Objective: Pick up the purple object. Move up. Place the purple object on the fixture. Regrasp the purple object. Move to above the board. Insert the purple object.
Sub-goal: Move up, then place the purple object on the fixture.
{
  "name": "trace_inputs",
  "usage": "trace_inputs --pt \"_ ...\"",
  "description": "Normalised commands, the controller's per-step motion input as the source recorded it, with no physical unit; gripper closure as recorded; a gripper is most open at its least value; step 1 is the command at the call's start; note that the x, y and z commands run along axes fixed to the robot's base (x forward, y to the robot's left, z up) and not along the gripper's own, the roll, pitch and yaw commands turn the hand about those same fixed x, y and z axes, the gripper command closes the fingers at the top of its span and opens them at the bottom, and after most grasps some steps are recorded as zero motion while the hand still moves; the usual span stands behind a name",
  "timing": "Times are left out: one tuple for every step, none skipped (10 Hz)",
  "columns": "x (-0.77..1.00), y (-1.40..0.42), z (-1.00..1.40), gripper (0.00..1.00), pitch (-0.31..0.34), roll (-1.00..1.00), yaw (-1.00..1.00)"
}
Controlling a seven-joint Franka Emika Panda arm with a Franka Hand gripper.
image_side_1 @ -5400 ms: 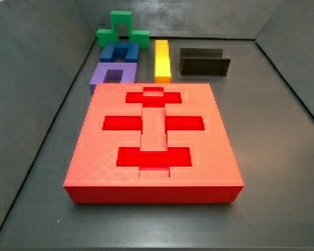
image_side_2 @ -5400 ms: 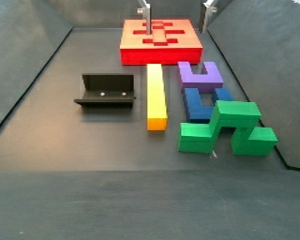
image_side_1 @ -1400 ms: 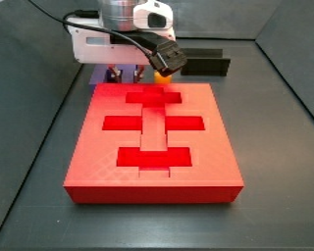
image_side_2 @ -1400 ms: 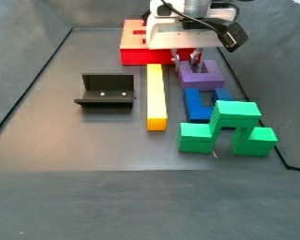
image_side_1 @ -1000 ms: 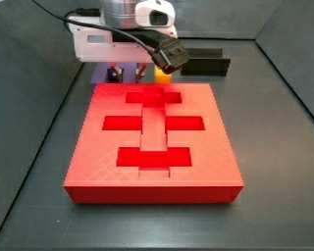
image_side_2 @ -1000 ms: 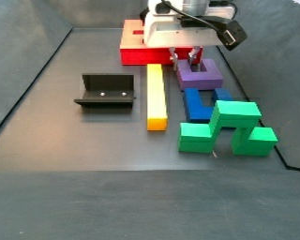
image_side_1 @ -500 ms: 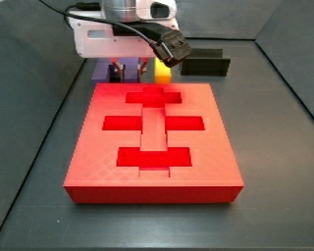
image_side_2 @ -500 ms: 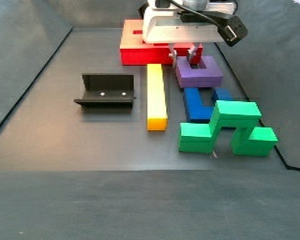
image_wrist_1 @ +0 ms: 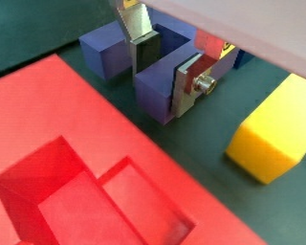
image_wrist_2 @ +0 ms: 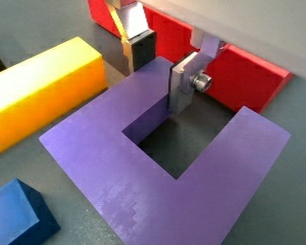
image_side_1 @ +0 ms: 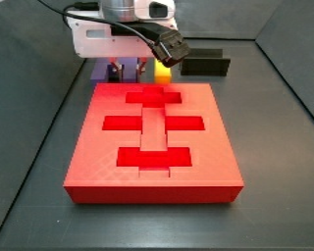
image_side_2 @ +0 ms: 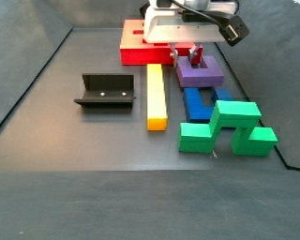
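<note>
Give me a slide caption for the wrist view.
End effector straddles one prong of the purple object, yellow bar alongside.

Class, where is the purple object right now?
In a side view, the purple object sits between the red board and the blue block, with the gripper straddling one prong.

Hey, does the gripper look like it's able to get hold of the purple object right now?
Probably yes. The gripper is right at the purple object, its fingers straddling one prong in a wrist view, with nothing between. The yellow block lies alongside, apart.

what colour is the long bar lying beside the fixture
Yellow; the bar lies beside the fixture, clearest in a side view.
</note>
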Motion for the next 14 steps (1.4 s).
trace_inputs --pt "0.01 0.01 0.73 1.0 0.031 0.0 -0.03" --pt "0.0 0.0 0.58 1.0 0.045 -0.01 -0.03" --pt "0.01 0.01 0.3 1.0 0.029 -0.03 -0.01" --pt "0.01 0.01 0.0 1.0 0.0 -0.02 0.0" --pt "0.36 0.23 0.17 1.0 0.051 -0.32 0.0" --pt "0.71 0.28 0.29 1.0 0.051 -0.57 -0.12" --pt "0.87 0.23 0.1 1.0 0.051 -0.49 -0.26" --pt "0.89 0.25 0.0 1.0 0.029 -0.44 -0.26" --pt "0.91 0.22 0.0 1.0 0.069 -0.39 -0.28" --pt "0.92 0.19 0.0 1.0 0.1 -0.36 -0.31" --pt "0.92 0.17 0.0 1.0 0.16 -0.37 -0.27" --pt "0.93 0.15 0.07 1.0 0.211 -0.35 -0.23" --pt "0.93 0.14 0.12 1.0 0.243 -0.35 -0.21" --pt "0.93 0.11 0.19 1.0 0.289 -0.35 -0.18"
